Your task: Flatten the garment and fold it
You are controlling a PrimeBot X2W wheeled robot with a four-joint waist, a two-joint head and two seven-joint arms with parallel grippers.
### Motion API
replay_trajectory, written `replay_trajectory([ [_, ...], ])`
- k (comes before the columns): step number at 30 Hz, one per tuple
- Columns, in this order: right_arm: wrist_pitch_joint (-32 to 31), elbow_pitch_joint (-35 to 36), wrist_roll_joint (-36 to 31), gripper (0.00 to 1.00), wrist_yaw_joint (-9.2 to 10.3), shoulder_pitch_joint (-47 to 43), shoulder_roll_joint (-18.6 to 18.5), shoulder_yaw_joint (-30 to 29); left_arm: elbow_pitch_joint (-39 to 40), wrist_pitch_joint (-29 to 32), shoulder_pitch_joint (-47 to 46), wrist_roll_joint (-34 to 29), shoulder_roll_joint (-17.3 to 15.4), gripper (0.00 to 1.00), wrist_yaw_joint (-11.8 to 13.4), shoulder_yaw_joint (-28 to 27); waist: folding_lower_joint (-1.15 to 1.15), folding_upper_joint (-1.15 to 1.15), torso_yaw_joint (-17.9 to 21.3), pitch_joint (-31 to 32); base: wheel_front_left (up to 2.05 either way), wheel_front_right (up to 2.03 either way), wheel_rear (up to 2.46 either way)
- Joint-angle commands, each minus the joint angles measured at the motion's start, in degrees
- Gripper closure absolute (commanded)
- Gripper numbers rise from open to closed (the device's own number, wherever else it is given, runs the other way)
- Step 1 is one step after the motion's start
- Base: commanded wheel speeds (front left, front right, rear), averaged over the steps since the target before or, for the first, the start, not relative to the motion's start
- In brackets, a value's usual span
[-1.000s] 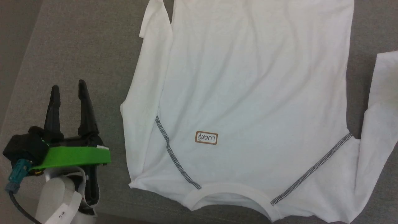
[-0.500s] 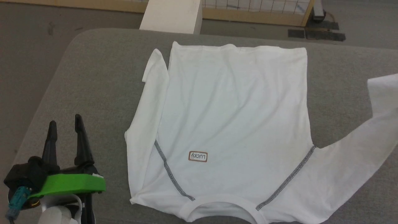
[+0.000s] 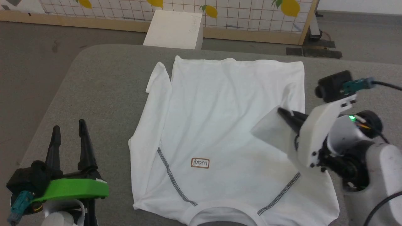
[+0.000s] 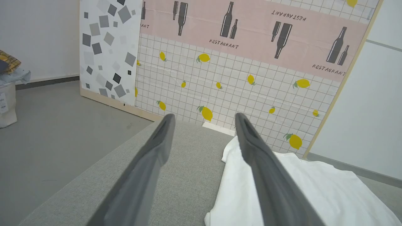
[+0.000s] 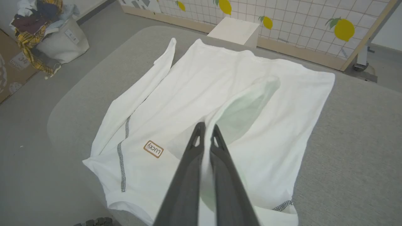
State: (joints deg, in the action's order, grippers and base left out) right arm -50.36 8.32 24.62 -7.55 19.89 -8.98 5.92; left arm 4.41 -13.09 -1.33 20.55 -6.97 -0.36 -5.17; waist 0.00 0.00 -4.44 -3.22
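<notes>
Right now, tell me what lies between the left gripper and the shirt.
Just bare grey tabletop, nothing on it, between the left gripper and the shirt, as the head view shows.

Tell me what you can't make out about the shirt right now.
Head view: collar of the white shirt, cut off by the bottom edge.
Head view: lifted sleeve, lower part behind the right gripper and wrist.
Patch icon beside LUCKY: too small, head and right wrist views.
</notes>
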Motion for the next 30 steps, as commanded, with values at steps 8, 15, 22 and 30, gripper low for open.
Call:
replay_trajectory([
  [8, 5.71, -13.47, 1.33, 1.0, 0.06, 2.87, 3.96, 13.48, -0.42, 0.34, -0.59, 0.9, 0.29, 0.0, 0.35, 0.83, 0.0, 0.0, -2.41, -1.84, 0.0, 0.0, 0.0],
  [15, 10.13, -25.86, 2.07, 1.0, 0.06, 6.31, 5.46, 20.37, -1.33, -0.01, -1.76, 1.41, 0.67, 0.0, -0.01, 1.74, 0.0, 0.0, -4.63, -4.39, 0.0, 0.0, 0.0],
  [22, 11.82, -32.68, 5.24, 0.0, 0.06, 8.39, 5.85, 26.77, -2.37, -0.46, -2.43, 1.66, 0.87, 0.0, -0.16, 2.14, 0.0, 0.0, -5.5, -5.72, 0.0, 0.0, 0.0],
  [30, 16.54, -28.13, 12.43, 0.0, 0.06, 10.17, 4.1, 24.47, -3.54, -0.05, -2.16, 1.74, 0.4, 0.0, 0.0, 2.38, 0.0, 0.0, -3.99, -4.19, 0.0, 0.0, 0.0],
])
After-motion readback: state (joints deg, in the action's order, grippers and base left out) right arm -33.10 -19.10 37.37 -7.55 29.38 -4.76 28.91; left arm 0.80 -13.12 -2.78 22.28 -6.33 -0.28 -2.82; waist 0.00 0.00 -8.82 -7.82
